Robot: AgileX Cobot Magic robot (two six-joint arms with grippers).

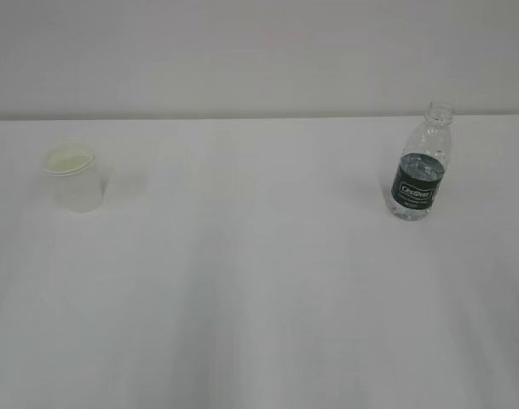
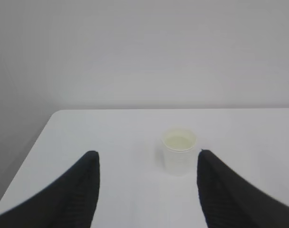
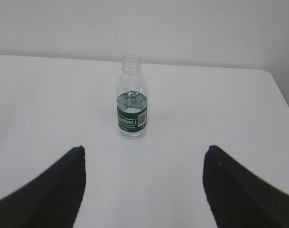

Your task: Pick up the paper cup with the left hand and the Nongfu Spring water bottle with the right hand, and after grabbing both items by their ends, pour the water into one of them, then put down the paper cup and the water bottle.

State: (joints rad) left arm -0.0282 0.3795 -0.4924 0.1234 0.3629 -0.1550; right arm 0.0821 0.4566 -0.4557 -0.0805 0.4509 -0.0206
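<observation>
Paper cup [image 1: 72, 179] stands upright on the white worktop [image 1: 259, 290], far left in the exterior view. C'estbon water bottle [image 1: 420, 166] stands upright at far right, well apart from the cup, uncapped, dark green label facing the camera. Water [image 3: 131, 99] fills it to roughly label height.

Left hand [image 2: 146, 187]: fingers apart, nothing between them, cup ahead of it and slightly toward the right finger [image 2: 229, 190], not touching.

Right hand [image 3: 144, 185]: fingers spread wide, empty, bottle ahead and clear of both fingers.

Neither arm appears in the exterior view.
</observation>
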